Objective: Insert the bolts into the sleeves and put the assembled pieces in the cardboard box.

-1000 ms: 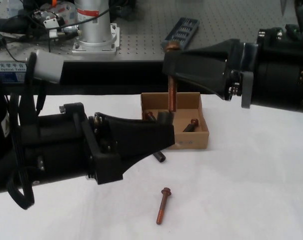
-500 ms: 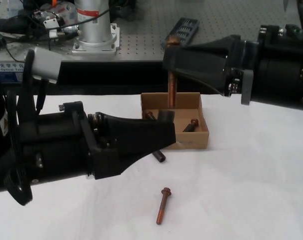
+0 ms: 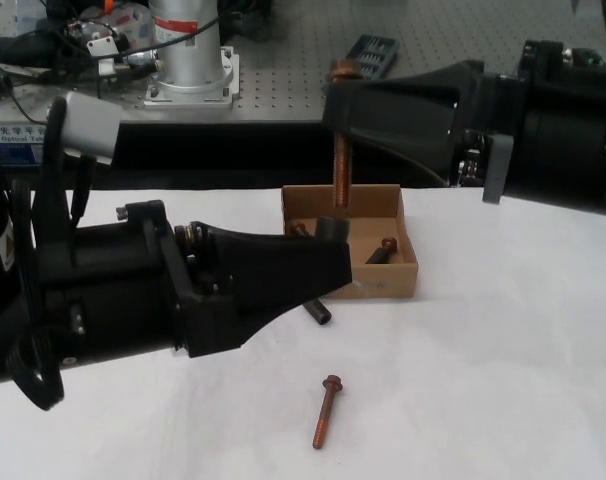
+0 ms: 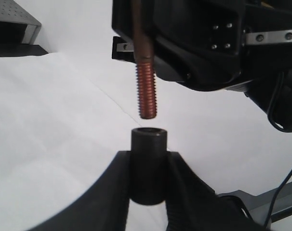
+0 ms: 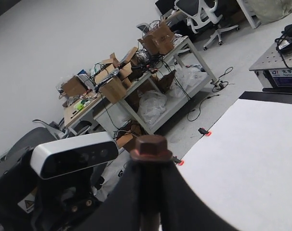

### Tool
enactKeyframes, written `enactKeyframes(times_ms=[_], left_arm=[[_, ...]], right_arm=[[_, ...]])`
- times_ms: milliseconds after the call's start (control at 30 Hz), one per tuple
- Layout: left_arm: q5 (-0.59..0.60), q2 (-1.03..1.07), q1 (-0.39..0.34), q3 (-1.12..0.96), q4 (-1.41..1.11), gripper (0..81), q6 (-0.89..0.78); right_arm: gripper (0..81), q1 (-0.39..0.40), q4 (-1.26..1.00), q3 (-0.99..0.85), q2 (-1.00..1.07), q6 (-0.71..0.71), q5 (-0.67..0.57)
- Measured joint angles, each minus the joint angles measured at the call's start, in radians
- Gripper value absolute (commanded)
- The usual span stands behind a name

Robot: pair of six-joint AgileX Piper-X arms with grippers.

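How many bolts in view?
4 bolts: one upright in the right hand, one loose on the cloth, two heads showing in the cardboard box. The left hand may hide more.

The left claw (image 3: 331,262) and right claw (image 3: 338,110) are tapered matte black, studded with silver screws (image 4: 217,27).

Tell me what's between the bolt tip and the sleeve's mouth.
Nothing: in the left wrist view, a bare gap separates the bolt from the sleeve.
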Motion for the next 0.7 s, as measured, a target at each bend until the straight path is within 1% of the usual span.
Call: enactKeyframes(times_ms=[200,433,700], left_arm=[[0.0,0.0,0.0,0.0,-0.011,0.6,-0.007],[0.007,0.0,0.0,0.0,-0.06,0.6,-0.054],[0.016,0.0,0.0,0.001,-0.082,0.6,-0.057]], right_arm=[[1.6,0.0,-0.012,0.004,0.0,-0.001,-0.001],[1.6,0.0,-0.026,0.034,0.0,0.001,0.0],[1.6,0.0,-0.024,0.034,0.0,0.01,-0.011]])
